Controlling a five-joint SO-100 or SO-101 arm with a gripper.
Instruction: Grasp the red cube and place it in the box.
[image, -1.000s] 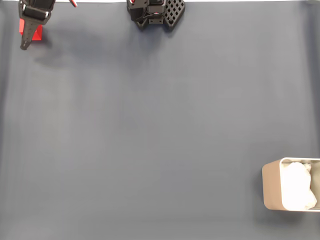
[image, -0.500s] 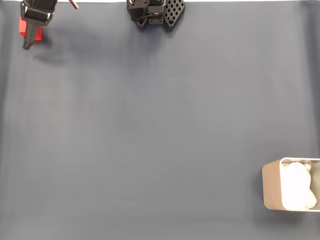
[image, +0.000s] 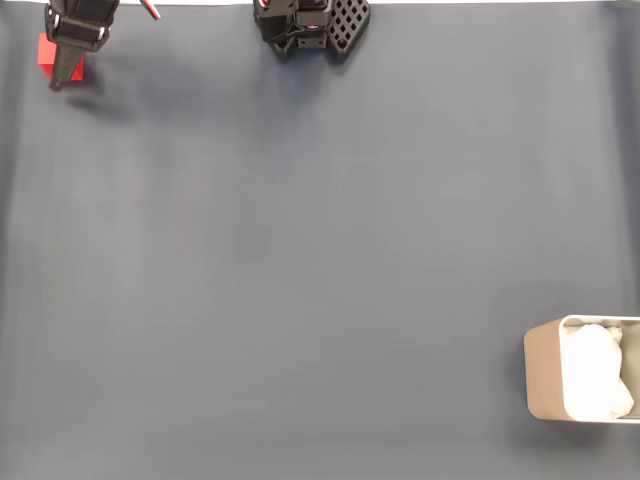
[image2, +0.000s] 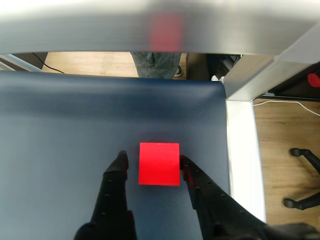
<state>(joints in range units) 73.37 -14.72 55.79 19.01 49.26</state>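
At far left of the fixed view, my gripper (image: 62, 72) is hanging over the red cube (image: 45, 52), which is sitting on the dark mat (image: 300, 260) close to its top-left corner. Compared with a second ago, the gripper tip is reading slightly higher in this view and the shadow beside it is shrinking, so I am judging that the arm is settling down around the cube rather than lifting away. Moving right along the top edge, a second, idle gripper is standing well apart from the cube. At far right, near the bottom corner, the box (image: 545, 375) is lying with its white padding (image: 597, 385) showing, about as distant from the cube as the mat allows.

Seen through the wrist view, left to right: one finger (image2: 119, 165) is standing just beside the cube's left face with a thin strip of mat between them, the red cube (image2: 159, 163) is sitting square between the jaws, and the other finger (image2: 187, 167) is appearing to touch its right face. The jaws are therefore parted, bracketing the cube but not yet clamped on it. I am judging the grasp step nearly ready; closing is what remains before the long carry across to the box.
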